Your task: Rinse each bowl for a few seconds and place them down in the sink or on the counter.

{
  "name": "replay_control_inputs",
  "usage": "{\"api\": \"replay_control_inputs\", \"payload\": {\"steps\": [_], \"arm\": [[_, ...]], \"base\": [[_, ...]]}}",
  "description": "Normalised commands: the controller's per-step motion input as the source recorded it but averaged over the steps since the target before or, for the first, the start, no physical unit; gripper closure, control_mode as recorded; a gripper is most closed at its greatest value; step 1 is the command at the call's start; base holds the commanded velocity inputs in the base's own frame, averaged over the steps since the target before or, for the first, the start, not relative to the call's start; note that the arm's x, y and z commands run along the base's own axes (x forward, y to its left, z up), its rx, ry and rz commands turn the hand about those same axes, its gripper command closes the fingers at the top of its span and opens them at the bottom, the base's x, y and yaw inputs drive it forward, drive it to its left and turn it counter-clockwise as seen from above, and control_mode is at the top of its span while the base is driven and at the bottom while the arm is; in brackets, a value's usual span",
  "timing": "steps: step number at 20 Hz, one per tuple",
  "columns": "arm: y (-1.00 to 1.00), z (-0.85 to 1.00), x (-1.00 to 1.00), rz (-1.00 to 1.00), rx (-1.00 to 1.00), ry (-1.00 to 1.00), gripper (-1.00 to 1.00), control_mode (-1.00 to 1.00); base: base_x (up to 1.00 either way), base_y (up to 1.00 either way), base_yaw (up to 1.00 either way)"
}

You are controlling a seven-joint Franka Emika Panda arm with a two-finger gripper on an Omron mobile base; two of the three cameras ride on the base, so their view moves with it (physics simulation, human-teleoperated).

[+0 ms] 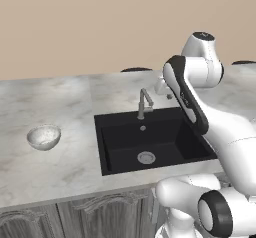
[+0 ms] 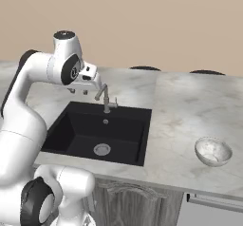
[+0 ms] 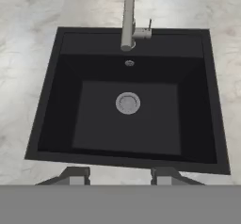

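Note:
One speckled white-grey bowl [image 1: 44, 136] stands upright on the counter [image 1: 65, 99] left of the sink [image 1: 112, 137]. A second, alike bowl [image 2: 213, 151] stands on the counter [image 2: 185, 101] right of the sink [image 2: 66, 125]. The black basin [image 3: 61, 100] has nothing in it but its round drain [image 3: 127, 102]. My gripper [image 2: 79, 92] hangs open above the near side of the basin, well in front of the grey faucet [image 2: 105, 98], holding nothing. In the hand view its fingertips [image 3: 75, 173] stand wide apart over the sink's near rim.
The faucet [image 3: 128, 20] rises from the sink's back edge with its spout over the basin. Dark round shapes [image 2: 144, 68] [image 2: 206, 71] sit behind the counter's far edge. Grey cabinet doors [image 1: 75, 217] run below. A beige wall stands behind.

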Motion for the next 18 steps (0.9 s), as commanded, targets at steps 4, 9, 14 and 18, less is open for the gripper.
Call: {"api": "replay_control_inputs", "payload": {"steps": [4, 9, 14, 18], "arm": [[0.0, 0.0, -0.26, 0.0, 0.0, -0.1, -1.0, -1.0], [-0.02, 0.0, -0.38, 0.0, 0.0, -0.15, -1.0, -1.0], [-0.06, 0.0, -0.23, 0.0, 0.0, -0.16, -1.0, -1.0], [-0.06, -0.01, -0.06, 0.0, 0.0, -0.12, -1.0, -1.0]], "base": [[0.0, 0.0, 0.0], [0.0, 0.0, 0.0], [0.0, 0.0, 0.0], [0.0, 0.0, 0.0]]}}
